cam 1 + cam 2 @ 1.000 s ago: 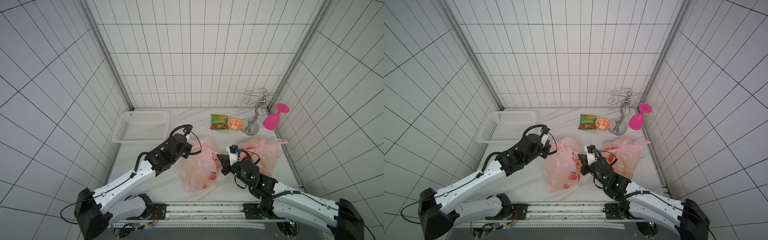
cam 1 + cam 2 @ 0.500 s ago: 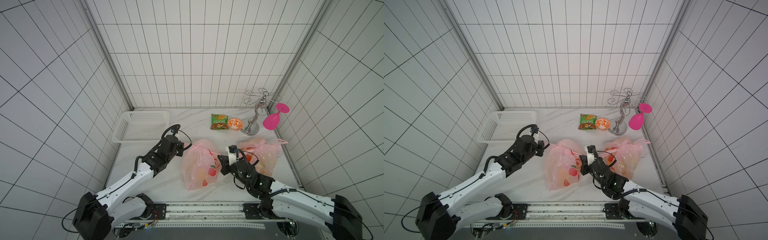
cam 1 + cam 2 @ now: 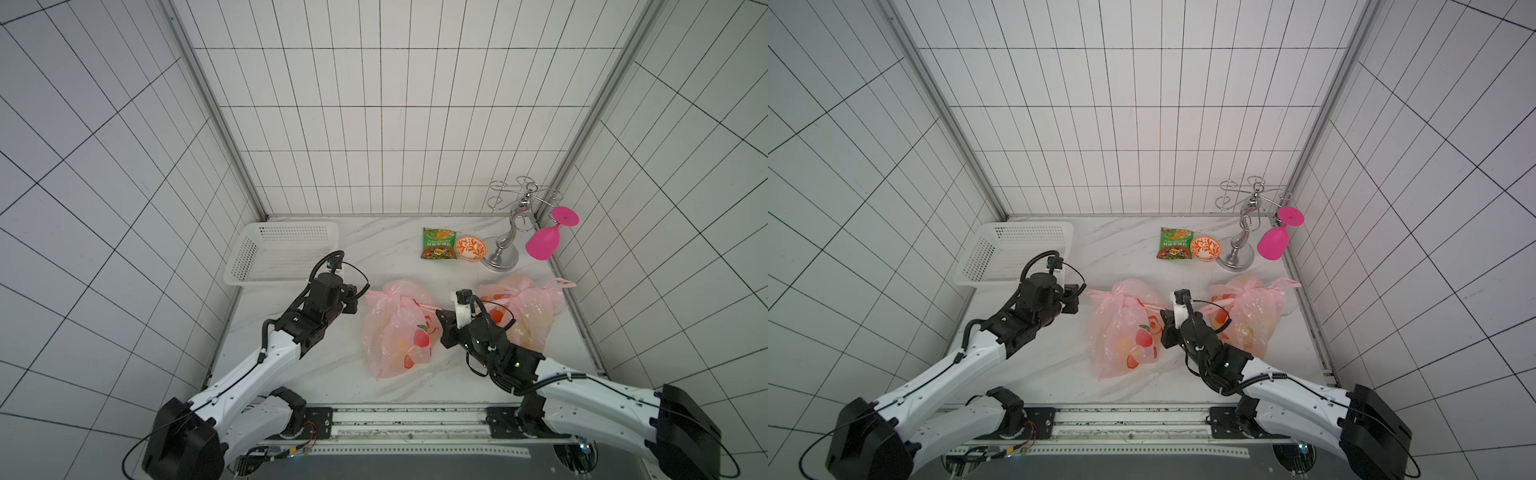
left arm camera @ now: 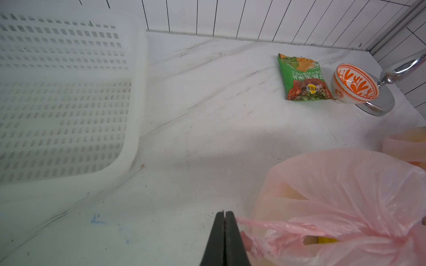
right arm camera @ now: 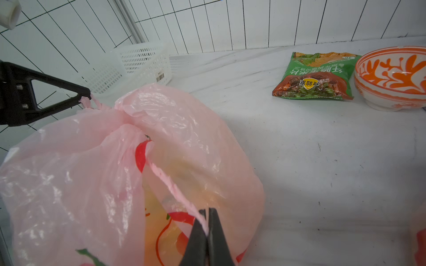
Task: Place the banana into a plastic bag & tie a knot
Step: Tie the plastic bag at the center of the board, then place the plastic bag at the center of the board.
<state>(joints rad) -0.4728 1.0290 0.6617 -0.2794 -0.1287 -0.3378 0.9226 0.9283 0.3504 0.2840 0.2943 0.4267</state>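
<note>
The pink plastic bag (image 3: 395, 332) (image 3: 1125, 328) lies mid-table, its two handles crossed at the top. The banana (image 4: 327, 240) shows only as a yellow patch through the film. My left gripper (image 3: 363, 294) (image 3: 1081, 293) (image 4: 224, 213) is shut on the bag's left handle, as the right wrist view (image 5: 88, 95) also shows. My right gripper (image 3: 437, 311) (image 3: 1163, 309) (image 5: 207, 210) is shut on the other handle, a twisted pink strand (image 5: 170, 184) drawn taut across the bag. The two grippers stand on opposite sides of the bag.
A second pink bag (image 3: 519, 307), tied, lies behind my right arm. A white basket (image 3: 282, 253) stands at the back left, close to my left wrist. A green snack packet (image 3: 438, 243), an orange bowl (image 3: 470, 248) and a metal stand (image 3: 505, 249) with a pink glass (image 3: 542, 243) stand at the back right.
My left gripper has pulled leftward away from the bag with its handle, drawing the handles tighter. The right gripper has barely moved.
</note>
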